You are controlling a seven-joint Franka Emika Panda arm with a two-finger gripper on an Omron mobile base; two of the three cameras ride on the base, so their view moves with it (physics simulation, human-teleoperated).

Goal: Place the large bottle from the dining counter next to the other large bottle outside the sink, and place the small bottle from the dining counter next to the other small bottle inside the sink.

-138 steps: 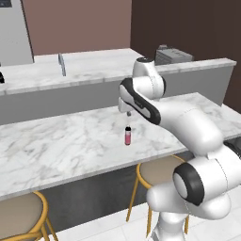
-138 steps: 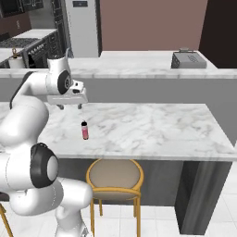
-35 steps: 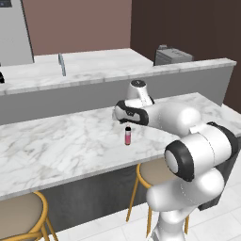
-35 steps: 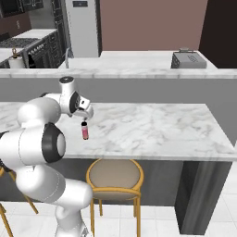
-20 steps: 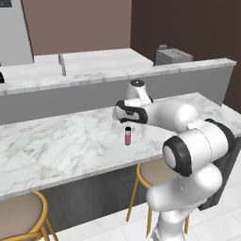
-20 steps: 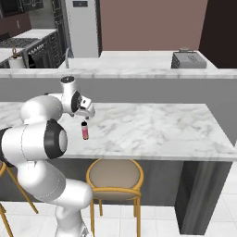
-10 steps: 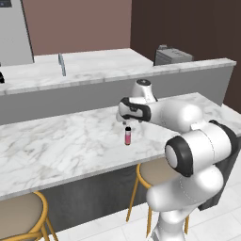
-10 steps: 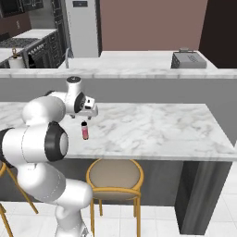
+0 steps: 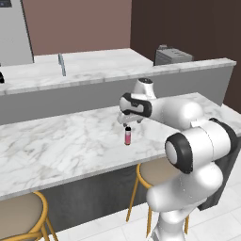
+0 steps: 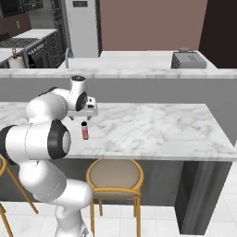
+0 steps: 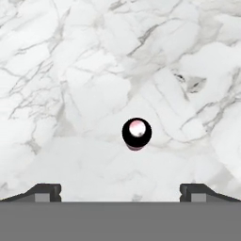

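The long white-grey marbled desk [image 9: 70, 141] is seen stretching across the left base view and the right base view, carried on a dark grey base, with round stools [image 10: 115, 178] on gold legs tucked under its near edge. Behind it a second marbled counter [image 9: 94, 70] is shown, on which a curved steel tap [image 9: 61, 64] and a grey boxy appliance [image 9: 173, 55] are placed well apart. The white arm [image 9: 188, 117] is bent low over the desk, with its hand turned straight down. The gripper [image 9: 126, 123] is held just above the small bottle, and its fingers [image 11: 44, 192] are spread as wide as they go, one at each lower corner of the hand view, with nothing held between them and nothing touched by them. The small bottle [image 9: 127, 136], a pink-red cylinder with a dark cap, is stood upright on the desk, toward the near edge and directly under the hand; in the right base view it [image 10: 84, 131] is seen just below the gripper [image 10: 84, 118]. From the hand view its round dark cap [image 11: 136, 133] is looked down upon, lying midway between the two fingers and a little ahead of them.
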